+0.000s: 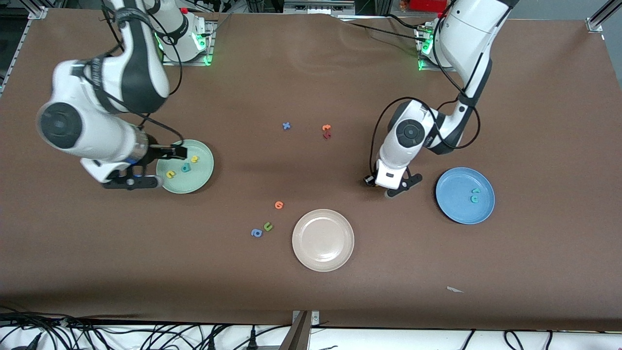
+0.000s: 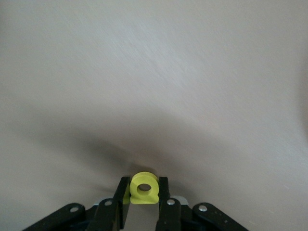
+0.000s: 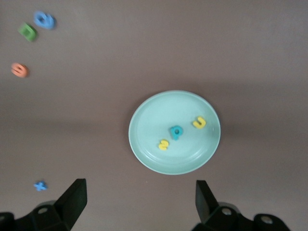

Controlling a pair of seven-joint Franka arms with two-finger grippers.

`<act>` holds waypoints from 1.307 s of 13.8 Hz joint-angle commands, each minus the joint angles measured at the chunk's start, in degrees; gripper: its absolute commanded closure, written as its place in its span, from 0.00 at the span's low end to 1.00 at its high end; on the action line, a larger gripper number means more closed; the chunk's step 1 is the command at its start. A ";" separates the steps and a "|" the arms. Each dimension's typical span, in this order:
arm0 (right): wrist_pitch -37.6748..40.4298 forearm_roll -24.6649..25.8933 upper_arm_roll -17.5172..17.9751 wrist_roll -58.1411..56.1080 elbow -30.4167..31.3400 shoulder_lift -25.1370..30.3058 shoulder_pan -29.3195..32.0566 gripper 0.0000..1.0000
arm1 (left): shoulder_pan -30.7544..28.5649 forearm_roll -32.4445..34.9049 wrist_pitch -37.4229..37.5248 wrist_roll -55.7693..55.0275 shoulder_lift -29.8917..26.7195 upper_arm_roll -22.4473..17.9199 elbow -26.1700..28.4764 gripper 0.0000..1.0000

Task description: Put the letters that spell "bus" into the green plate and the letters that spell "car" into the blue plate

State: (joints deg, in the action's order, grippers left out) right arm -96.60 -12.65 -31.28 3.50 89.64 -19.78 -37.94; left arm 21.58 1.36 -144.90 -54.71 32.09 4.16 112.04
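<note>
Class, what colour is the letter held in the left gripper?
Yellow: the letter in the left gripper, clearest in the left wrist view.

Both arms are glossy white shells with black joint bands and round black end caps. Thin black cables loop along each. Green lights glow at both bases. Black fingers (image 3: 72, 199) carry silver screws.

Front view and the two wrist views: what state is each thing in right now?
Round mint-green plate: holds three small foam letters.
Round blue plate: holds two teal foam letters.
Round cream-white plate: empty.
Left gripper: shut on yellow foam letter.
Right gripper: open, over the mint-green plate.
</note>
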 commanded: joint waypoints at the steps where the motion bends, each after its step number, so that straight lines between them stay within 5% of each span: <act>1: 2.11 7.15 13.49 -0.33 -1.66 5.44 12.69 0.00 | -2.93 1.19 8.99 10.81 -3.34 -1.79 -2.17 0.79; 5: 3.17 10.10 23.27 0.63 0.53 10.71 22.81 0.00 | -10.05 1.19 16.13 34.78 -4.05 -4.24 -5.08 0.79; 8: 0.19 10.10 31.70 1.68 7.73 16.33 31.50 0.00 | -14.53 1.28 16.14 55.95 -3.44 -6.45 -5.26 0.78; 9: -0.43 10.10 32.42 1.25 8.62 17.57 32.83 0.00 | -16.46 1.02 16.05 63.08 -3.08 -6.45 -5.34 0.46; 10: -0.52 10.54 32.43 0.73 8.36 18.71 33.72 0.00 | -17.61 0.32 15.62 65.15 -2.47 -6.28 -5.95 0.00; 13: 0.34 13.09 32.16 0.46 8.80 21.97 34.95 0.00 | -16.31 -0.66 15.70 52.62 -1.33 -5.92 -9.99 0.00; 18: 3.08 16.96 31.29 0.72 8.80 22.94 36.19 0.00 | -15.43 -0.83 18.41 54.17 -8.42 -6.01 -7.12 0.00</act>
State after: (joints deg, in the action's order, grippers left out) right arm -93.96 3.45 -0.33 4.14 96.87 1.81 -3.00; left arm 5.47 1.17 -129.68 -1.42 28.55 -1.49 102.91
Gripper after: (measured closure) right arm 0.000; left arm 0.000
